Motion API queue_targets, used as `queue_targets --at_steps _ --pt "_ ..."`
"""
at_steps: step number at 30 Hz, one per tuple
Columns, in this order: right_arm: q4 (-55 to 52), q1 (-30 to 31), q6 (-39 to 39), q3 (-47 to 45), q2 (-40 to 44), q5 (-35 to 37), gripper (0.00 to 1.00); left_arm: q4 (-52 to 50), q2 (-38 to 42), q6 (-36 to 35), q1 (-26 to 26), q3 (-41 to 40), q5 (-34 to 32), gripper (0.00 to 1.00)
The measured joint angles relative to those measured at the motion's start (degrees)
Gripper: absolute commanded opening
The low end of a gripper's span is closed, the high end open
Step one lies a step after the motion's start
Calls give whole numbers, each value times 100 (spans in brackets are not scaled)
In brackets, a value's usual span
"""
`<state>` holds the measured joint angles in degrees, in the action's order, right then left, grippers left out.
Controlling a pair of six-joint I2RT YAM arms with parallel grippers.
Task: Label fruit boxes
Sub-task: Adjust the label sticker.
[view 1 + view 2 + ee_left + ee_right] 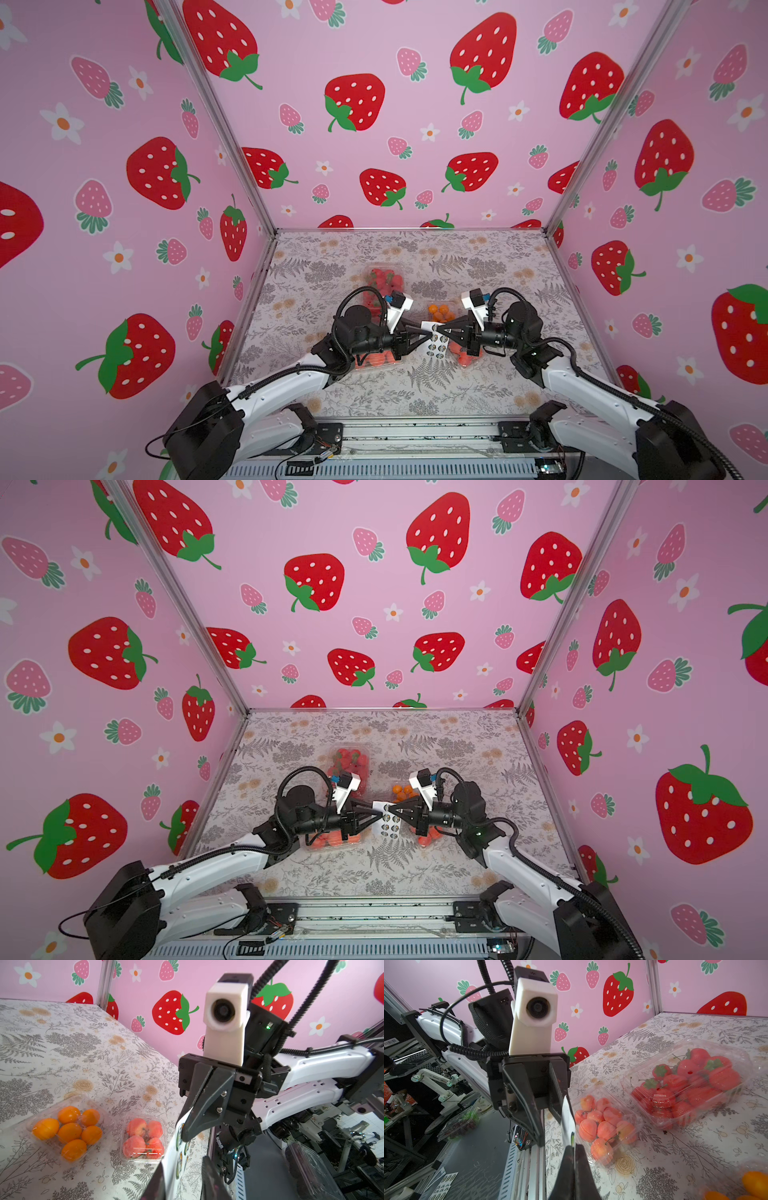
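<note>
Several fruit boxes stand on the floral table [498,266]. The strawberries box [384,284] [685,1084] is at the back, the oranges box [440,311] [66,1130] in the middle. The large peach box [374,359] [604,1126] lies under my left arm, the small peach box [467,357] [143,1138] under my right. Between them a white sticker sheet [436,345] [172,1157] hangs in the air. My right gripper [439,331] [572,1148] is shut on its edge. My left gripper [429,333] [184,1167] is open, the sheet resting against one finger.
Pink strawberry walls close in three sides. An aluminium rail [415,432] runs along the table's front edge. Beyond it, on a dark surface, lie spare sticker sheets [444,1184] and another clear punnet [458,1124].
</note>
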<state>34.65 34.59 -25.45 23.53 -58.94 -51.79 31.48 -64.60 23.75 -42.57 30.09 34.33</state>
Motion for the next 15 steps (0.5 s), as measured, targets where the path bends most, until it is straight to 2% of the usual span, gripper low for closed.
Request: queue_targets --at_steps 4,7,15 --pt "7 0 -4 0 83 -125 0 111 26 13 63 2 92 32" --pt "15 -2 -26 0 81 -229 0 162 -50 46 94 2 195 24" --pt "114 -11 -39 0 33 -402 0 337 -197 68 107 9 544 16"
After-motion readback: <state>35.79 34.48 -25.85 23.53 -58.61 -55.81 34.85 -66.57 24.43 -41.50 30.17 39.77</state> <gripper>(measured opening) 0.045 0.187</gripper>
